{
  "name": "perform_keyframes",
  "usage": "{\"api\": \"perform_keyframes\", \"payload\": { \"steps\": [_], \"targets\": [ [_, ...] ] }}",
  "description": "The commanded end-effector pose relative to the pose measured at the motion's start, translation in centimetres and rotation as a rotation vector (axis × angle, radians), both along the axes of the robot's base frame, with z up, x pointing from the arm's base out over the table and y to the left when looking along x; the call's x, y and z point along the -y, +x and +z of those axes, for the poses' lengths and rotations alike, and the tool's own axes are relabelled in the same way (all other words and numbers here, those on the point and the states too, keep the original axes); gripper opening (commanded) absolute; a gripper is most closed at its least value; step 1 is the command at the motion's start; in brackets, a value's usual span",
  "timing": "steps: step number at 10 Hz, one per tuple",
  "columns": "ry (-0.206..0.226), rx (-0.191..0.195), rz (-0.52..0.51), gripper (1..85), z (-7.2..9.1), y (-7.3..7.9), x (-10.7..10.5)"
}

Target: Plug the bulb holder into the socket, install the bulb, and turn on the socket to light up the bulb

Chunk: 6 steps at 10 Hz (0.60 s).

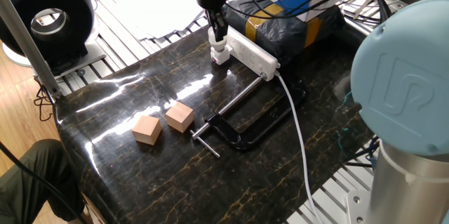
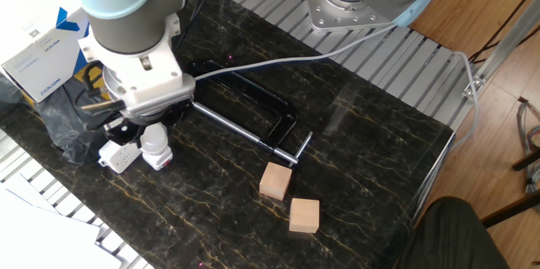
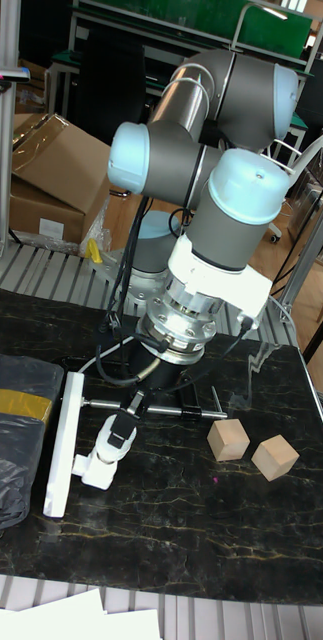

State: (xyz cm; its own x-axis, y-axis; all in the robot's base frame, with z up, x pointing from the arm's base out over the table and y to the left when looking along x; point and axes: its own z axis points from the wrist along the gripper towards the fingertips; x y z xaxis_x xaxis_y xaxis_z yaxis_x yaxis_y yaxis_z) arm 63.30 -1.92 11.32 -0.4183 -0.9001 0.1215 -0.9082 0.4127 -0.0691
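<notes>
I see a table top (image 1: 140, 175) of dark, marble-like stone with gold veins, polished enough to throw glare. The two cubes (image 1: 163, 123) look like raw, matt wood. My clamp (image 2: 253, 117) is black painted metal with a bare steel screw rod. The socket (image 3: 61, 440), bulb holder (image 3: 95, 468) and bulb (image 2: 153, 141) look like smooth white plastic. A bundle (image 1: 287, 24) is wrapped in crinkled, shiny black plastic film with tan tape.
</notes>
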Motion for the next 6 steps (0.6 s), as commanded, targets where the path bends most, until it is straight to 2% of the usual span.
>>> {"api": "perform_keyframes", "payload": {
  "steps": [1, 3, 6],
  "targets": [
    [0.008, -0.017, -0.122, 22.0, 0.11, -0.78, -0.05],
    [0.010, -0.023, -0.203, 16.7, 0.10, -1.18, -0.16],
    [0.026, -0.028, -0.270, 15.0, -0.08, -0.97, -0.37]
  ]
}}
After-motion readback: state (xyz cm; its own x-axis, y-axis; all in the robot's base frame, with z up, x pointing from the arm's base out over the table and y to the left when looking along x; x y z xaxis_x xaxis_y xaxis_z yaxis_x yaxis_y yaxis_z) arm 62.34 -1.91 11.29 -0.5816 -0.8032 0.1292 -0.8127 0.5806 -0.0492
